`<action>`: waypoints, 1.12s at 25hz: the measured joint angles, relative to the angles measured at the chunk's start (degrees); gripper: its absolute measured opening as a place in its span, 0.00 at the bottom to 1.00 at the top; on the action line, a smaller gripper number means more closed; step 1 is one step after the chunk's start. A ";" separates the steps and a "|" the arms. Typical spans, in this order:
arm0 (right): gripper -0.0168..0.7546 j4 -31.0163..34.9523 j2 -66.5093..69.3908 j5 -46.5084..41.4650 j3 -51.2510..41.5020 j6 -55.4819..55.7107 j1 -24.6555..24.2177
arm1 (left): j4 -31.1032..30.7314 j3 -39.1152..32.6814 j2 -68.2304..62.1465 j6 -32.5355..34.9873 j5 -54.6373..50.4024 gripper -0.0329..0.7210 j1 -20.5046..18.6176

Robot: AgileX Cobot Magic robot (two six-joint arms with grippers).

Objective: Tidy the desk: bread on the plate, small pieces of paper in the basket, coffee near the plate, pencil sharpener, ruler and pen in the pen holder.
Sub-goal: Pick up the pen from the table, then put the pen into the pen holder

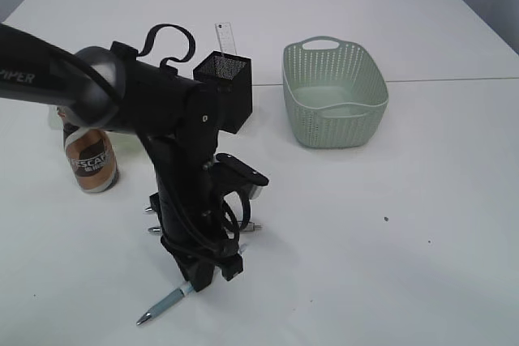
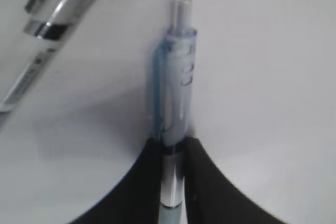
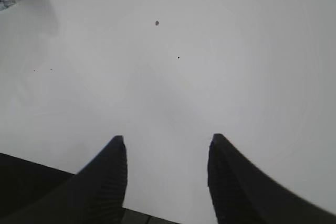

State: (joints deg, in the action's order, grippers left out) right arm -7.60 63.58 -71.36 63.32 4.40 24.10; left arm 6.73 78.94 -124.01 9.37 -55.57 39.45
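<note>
Exterior view showed the pen holder with the clear ruler standing upright in it, beside the pale green basket. On the tabletop the left gripper pinched the pen, translucent blue with a silver tip pointing toward the camera's lower left. The right gripper stood spread over bare tabletop.

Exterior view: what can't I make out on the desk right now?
- Plate and bread: not visible; the left arm blocks that side.
- Coffee: top hidden behind the arm.
- Pen: only its tip end shows below the left gripper.
- Other pens behind the arm: only tips show.
</note>
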 joint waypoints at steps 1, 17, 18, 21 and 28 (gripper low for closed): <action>0.50 0.00 0.00 0.00 0.00 0.00 0.00 | 0.27 -0.74 0.46 -0.46 0.83 0.14 0.00; 0.50 0.00 0.00 0.00 0.00 0.00 0.00 | 3.41 -26.63 29.65 -4.78 30.75 0.14 0.00; 0.50 0.00 0.00 0.00 0.00 0.00 0.00 | 3.41 -28.72 31.66 -4.78 34.65 0.14 0.00; 0.50 0.00 0.00 0.00 0.00 0.00 0.00 | 2.52 -32.61 36.28 -4.88 45.13 0.14 -0.64; 0.50 0.00 0.00 0.00 0.00 0.00 0.00 | -0.82 -33.31 36.07 -4.79 69.86 0.14 -4.68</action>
State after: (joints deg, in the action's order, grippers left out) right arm -7.60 63.58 -71.36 63.32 4.40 24.10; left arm 5.91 45.63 -87.94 4.58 14.30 34.77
